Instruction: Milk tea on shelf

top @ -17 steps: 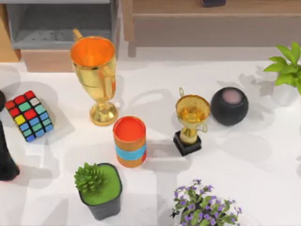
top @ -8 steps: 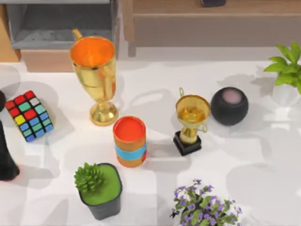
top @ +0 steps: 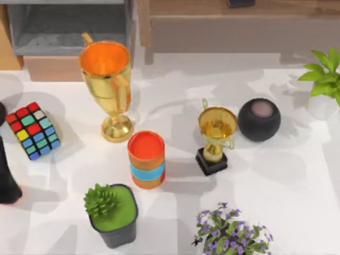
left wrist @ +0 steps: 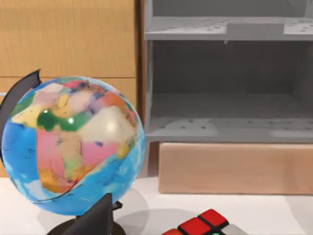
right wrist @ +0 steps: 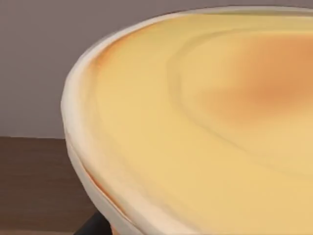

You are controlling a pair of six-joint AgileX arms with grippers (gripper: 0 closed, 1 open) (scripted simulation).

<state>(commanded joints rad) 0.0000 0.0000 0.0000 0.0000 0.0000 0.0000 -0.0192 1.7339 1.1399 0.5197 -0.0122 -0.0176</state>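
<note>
Change: shadows on white worktop (top: 297, 186) shifted, objects unmoved | milk tea, cup with pale cream-yellow top, close up at right gripper, held, grey shelf (top: 69, 26) far-left | jaws: right closed on milk tea | grasp made

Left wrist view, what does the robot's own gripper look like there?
What shows of the left gripper is a plain dark grey, nearly black wedge with flat matte faces and a straight slanted edge, in front of the globe. No cables, markings or lettering are visible on it.
</note>
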